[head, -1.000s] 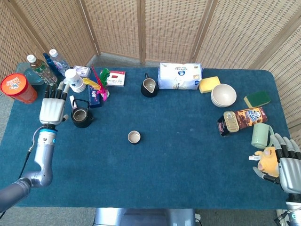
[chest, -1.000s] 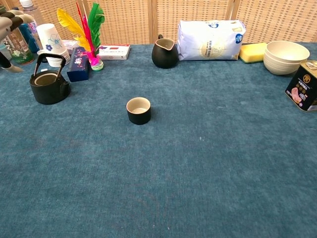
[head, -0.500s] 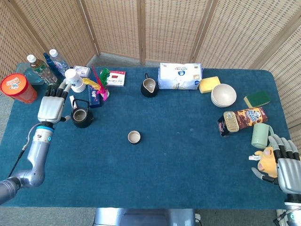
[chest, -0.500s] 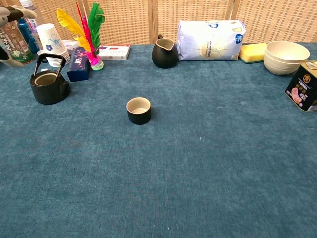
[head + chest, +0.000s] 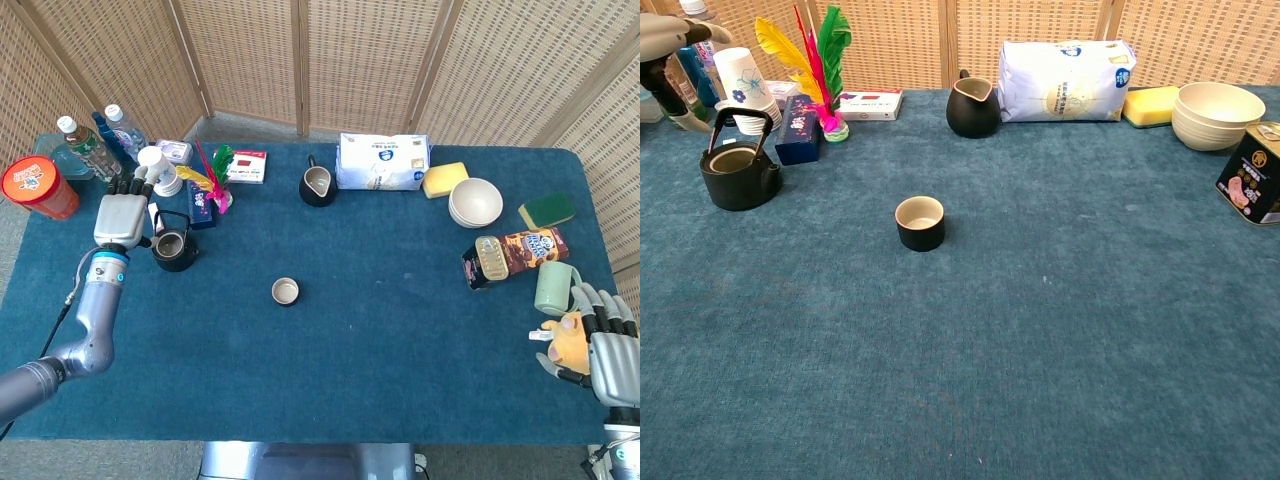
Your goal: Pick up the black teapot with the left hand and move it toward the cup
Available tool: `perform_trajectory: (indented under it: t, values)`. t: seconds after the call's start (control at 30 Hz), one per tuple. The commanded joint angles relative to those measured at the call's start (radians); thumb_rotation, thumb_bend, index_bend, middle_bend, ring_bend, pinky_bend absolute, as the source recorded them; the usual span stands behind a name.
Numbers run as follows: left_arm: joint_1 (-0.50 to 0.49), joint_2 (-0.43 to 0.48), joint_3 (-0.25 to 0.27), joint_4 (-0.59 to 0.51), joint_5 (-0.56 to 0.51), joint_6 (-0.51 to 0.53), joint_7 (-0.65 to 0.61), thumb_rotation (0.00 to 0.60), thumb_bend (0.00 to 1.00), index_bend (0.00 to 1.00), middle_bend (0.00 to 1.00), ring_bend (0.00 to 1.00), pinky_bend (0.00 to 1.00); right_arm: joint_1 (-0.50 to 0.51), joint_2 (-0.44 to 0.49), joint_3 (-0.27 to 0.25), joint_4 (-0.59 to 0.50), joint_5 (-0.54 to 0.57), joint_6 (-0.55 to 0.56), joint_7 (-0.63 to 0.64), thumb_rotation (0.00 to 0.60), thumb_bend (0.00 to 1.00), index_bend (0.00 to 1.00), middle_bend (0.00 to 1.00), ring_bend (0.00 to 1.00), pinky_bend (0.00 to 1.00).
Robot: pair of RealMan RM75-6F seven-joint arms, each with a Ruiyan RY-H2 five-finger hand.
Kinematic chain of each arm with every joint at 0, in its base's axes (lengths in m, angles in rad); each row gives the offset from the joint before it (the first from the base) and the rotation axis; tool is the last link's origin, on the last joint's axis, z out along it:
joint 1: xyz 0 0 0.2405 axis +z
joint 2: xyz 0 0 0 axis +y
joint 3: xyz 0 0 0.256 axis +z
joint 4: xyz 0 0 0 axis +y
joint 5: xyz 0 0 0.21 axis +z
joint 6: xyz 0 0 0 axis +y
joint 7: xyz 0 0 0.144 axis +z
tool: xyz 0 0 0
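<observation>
Two hands in my head view. My left hand (image 5: 122, 216) hangs just left of the teapot (image 5: 174, 246), fingers (image 5: 133, 186) stretched out toward the paper cups (image 5: 159, 169), holding nothing; I cannot tell whether it touches the pot. In the chest view only its edge (image 5: 670, 40) shows at the top left corner.

Teapot (image 5: 738, 172) stands upright on the blue cloth (image 5: 380, 330), handle raised, lid off or open so I see inside. It sits at the left side, just in front of a small dark box (image 5: 798, 130) and the feather toy (image 5: 820, 60).

Cup (image 5: 286, 292) stands well apart from the pot, toward the middle of the table; chest view has it at (image 5: 920, 222).

My right hand (image 5: 600, 345) hangs at the near right edge, fingers apart, beside a yellow toy (image 5: 570, 340); grip on it uncertain.
</observation>
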Motion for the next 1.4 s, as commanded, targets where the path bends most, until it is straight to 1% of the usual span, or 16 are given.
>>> perform_trajectory:
  t: [0.03, 0.1, 0.13, 0.43, 0.53, 0.63, 0.67, 0.73, 0.8, 0.97, 1.1, 1.23, 1.3, 1.33, 1.4]
  values:
    - [-0.022, -0.014, 0.004, 0.028, -0.023, -0.02, 0.014, 0.6, 0.0, 0.05, 0.0, 0.0, 0.08, 0.002, -0.001, 0.003, 0.002, 0.006, -0.003, 0.001, 0.424, 0.0, 0.0, 0.0, 0.0, 0.0]
    - [-0.035, -0.023, 0.01, 0.048, -0.031, -0.028, 0.023, 0.6, 0.0, 0.06, 0.0, 0.0, 0.14, 0.002, -0.001, 0.006, 0.004, 0.012, -0.005, 0.002, 0.424, 0.0, 0.0, 0.0, 0.0, 0.0]
    - [-0.044, -0.029, 0.016, 0.062, -0.031, -0.032, 0.032, 0.6, 0.0, 0.06, 0.0, 0.0, 0.16, 0.003, 0.0, 0.007, 0.003, 0.014, -0.007, 0.004, 0.424, 0.0, 0.0, 0.0, 0.0, 0.0]
    - [-0.097, -0.083, 0.023, 0.164, -0.076, -0.086, 0.034, 0.6, 0.0, 0.07, 0.0, 0.0, 0.16, 0.01, 0.002, 0.011, 0.004, 0.031, -0.027, 0.014, 0.424, 0.0, 0.0, 0.0, 0.0, 0.0]
    - [-0.114, -0.102, 0.027, 0.202, -0.082, -0.103, 0.033, 0.6, 0.0, 0.1, 0.01, 0.0, 0.16, 0.011, 0.0, 0.012, 0.004, 0.034, -0.029, 0.01, 0.425, 0.0, 0.0, 0.0, 0.0, 0.0]
    - [-0.13, -0.12, 0.029, 0.236, -0.086, -0.117, 0.031, 0.6, 0.0, 0.21, 0.13, 0.05, 0.16, 0.013, -0.002, 0.013, 0.006, 0.038, -0.032, 0.005, 0.428, 0.0, 0.0, 0.0, 0.0, 0.0]
    - [-0.137, -0.13, 0.029, 0.253, -0.087, -0.122, 0.028, 0.6, 0.0, 0.26, 0.19, 0.09, 0.17, 0.014, -0.002, 0.013, 0.006, 0.041, -0.035, 0.003, 0.428, 0.0, 0.0, 0.0, 0.0, 0.0]
    - [-0.145, -0.142, 0.029, 0.275, -0.085, -0.126, 0.021, 0.6, 0.0, 0.33, 0.26, 0.14, 0.22, 0.015, -0.003, 0.015, 0.008, 0.046, -0.037, 0.002, 0.427, 0.0, 0.0, 0.0, 0.0, 0.0]
    - [-0.153, -0.156, 0.032, 0.3, -0.087, -0.133, 0.02, 0.6, 0.0, 0.38, 0.31, 0.19, 0.31, 0.016, -0.005, 0.016, 0.01, 0.05, -0.039, -0.001, 0.427, 0.0, 0.0, 0.0, 0.0, 0.0]
    - [-0.166, -0.178, 0.039, 0.341, -0.098, -0.152, 0.02, 0.6, 0.0, 0.44, 0.4, 0.28, 0.42, 0.019, -0.008, 0.016, 0.012, 0.053, -0.043, -0.004, 0.428, 0.0, 0.0, 0.0, 0.0, 0.0]
    - [-0.169, -0.182, 0.044, 0.346, -0.097, -0.151, 0.022, 0.6, 0.0, 0.49, 0.49, 0.4, 0.57, 0.019, -0.008, 0.016, 0.012, 0.052, -0.042, -0.006, 0.431, 0.0, 0.0, 0.0, 0.0, 0.0]
    - [-0.167, -0.18, 0.055, 0.339, -0.109, -0.158, 0.038, 0.6, 0.0, 0.54, 0.56, 0.5, 0.65, 0.018, -0.009, 0.013, 0.01, 0.047, -0.04, -0.007, 0.432, 0.0, 0.0, 0.0, 0.0, 0.0]
    - [-0.166, -0.178, 0.054, 0.329, -0.118, -0.159, 0.037, 0.6, 0.03, 0.6, 0.63, 0.57, 0.69, 0.018, -0.008, 0.013, 0.01, 0.045, -0.037, -0.007, 0.434, 0.0, 0.0, 0.0, 0.0, 0.0]
    - [-0.165, -0.175, 0.054, 0.321, -0.12, -0.157, 0.035, 0.6, 0.05, 0.62, 0.65, 0.59, 0.7, 0.018, -0.008, 0.013, 0.01, 0.045, -0.036, -0.006, 0.435, 0.0, 0.0, 0.0, 0.0, 0.0]
    - [-0.163, -0.169, 0.055, 0.311, -0.118, -0.15, 0.036, 0.6, 0.12, 0.67, 0.7, 0.63, 0.73, 0.018, -0.008, 0.013, 0.01, 0.045, -0.037, -0.005, 0.436, 0.0, 0.0, 0.0, 0.0, 0.0]
